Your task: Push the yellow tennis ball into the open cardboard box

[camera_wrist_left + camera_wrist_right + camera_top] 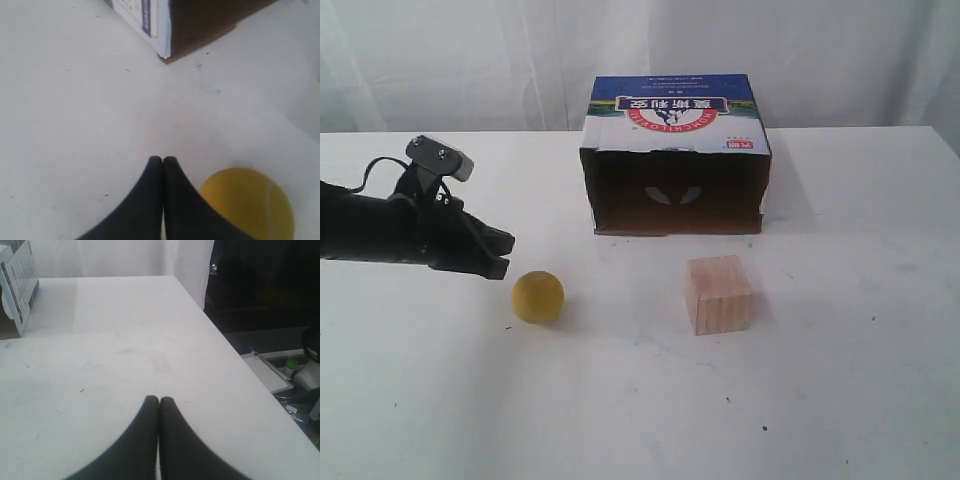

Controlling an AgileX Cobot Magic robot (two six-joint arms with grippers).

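The yellow tennis ball [538, 296] rests on the white table, left of centre; in the left wrist view the yellow tennis ball [248, 205] lies close beside my fingers. My left gripper [503, 254] is shut and empty, hovering just left of the ball; the same left gripper [163, 160] shows both black fingers pressed together. The open cardboard box [676, 155] lies behind, its dark opening facing the ball; a corner of the open cardboard box [165, 30] shows in the left wrist view. My right gripper [159, 400] is shut, empty, and out of the exterior view.
A light wooden cube [718, 293] stands right of the ball, in front of the box. In the right wrist view the table's edge [220, 335] drops off to dark surroundings, and a side of the box [20, 285] appears.
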